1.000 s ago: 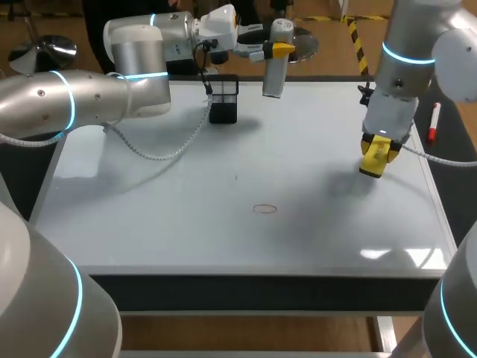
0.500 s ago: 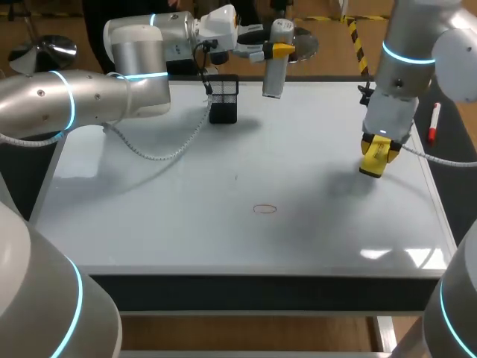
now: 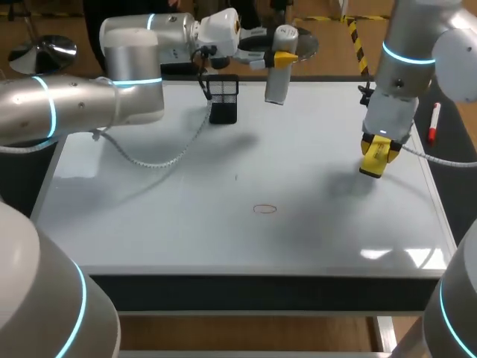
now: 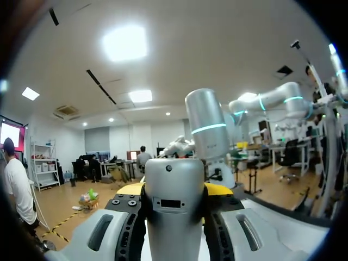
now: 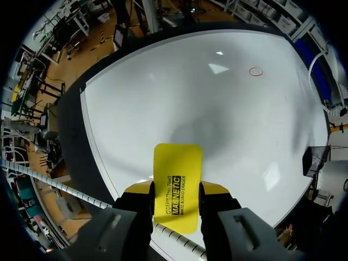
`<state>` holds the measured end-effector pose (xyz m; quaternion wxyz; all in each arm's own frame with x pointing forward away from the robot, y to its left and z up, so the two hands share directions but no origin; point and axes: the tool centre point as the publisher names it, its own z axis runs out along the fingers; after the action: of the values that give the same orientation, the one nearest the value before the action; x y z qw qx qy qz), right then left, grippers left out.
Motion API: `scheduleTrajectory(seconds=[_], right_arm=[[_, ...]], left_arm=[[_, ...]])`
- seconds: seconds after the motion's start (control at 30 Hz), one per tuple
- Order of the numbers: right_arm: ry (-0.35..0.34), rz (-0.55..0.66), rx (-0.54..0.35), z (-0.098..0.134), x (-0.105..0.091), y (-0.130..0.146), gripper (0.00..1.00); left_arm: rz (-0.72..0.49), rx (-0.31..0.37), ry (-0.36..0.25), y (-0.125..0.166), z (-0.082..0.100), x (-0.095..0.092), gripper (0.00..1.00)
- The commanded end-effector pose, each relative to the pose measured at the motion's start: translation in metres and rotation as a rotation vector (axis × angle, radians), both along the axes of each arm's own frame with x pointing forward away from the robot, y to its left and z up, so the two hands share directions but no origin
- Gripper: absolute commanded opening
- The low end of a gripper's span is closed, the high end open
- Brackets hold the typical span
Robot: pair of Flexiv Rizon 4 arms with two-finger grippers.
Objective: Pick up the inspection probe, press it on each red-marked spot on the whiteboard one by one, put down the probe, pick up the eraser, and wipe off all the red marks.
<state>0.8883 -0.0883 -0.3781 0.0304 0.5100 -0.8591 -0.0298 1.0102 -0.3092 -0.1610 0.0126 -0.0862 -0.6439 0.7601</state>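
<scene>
**Both jaws loaded, one red ring to deal with**

Jaws first: the left gripper [image 3: 277,54] is clamped on the inspection probe [image 3: 279,71], a yellow tip on each side of the silver barrel. The right gripper [image 3: 375,155] is pinching the yellow eraser [image 3: 373,162] the same way. So neither one is free.

The probe hangs roughly upright, crosswise to the left fingers. It's gripped near its top end, with the rest dropping below the jaws, up in the air over the far edge of the whiteboard [image 3: 149,216]. A black holder [image 3: 223,101] sits just beside and below those jaws, not touching the probe.

The eraser sticks straight out along the right fingers, long axis pointing down at the board. Going by the shadow ahead of it in the right wrist view, I'd say it's hovering just off the surface, but I can't swear to it.

The only mark I can spot is a small red ring [image 3: 264,209]. It's well apart from both grippers. From the right jaws it lies toward my left side and nearer the front edge, way out ahead of the eraser in the wrist view. From the left jaws it's far below, across most of the board.

My read is that the right arm is nearer and already low, so the wipe is its job: a sideways slide with the eraser's end pressed down. The probe would go down first, probably into that holder.
</scene>
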Motion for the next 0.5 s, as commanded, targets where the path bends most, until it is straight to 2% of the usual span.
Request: scheduleTrajectory(seconds=[0.03, 0.23, 0.5], right_arm=[[0.000, 0.002, -0.003, 0.001, 0.001, -0.001, 0.00], [0.000, 0.002, -0.003, 0.001, 0.001, -0.001, 0.00], [0.000, 0.002, -0.003, 0.001, 0.001, -0.001, 0.00]], left_arm=[[0.049, -0.001, 0.004, 0.008, 0.004, -0.037, 0.00], [-0.021, 0.005, 0.009, 0.008, -0.002, -0.067, 0.00], [-0.111, -0.002, 0.032, 0.012, -0.012, -0.097, 0.00]])
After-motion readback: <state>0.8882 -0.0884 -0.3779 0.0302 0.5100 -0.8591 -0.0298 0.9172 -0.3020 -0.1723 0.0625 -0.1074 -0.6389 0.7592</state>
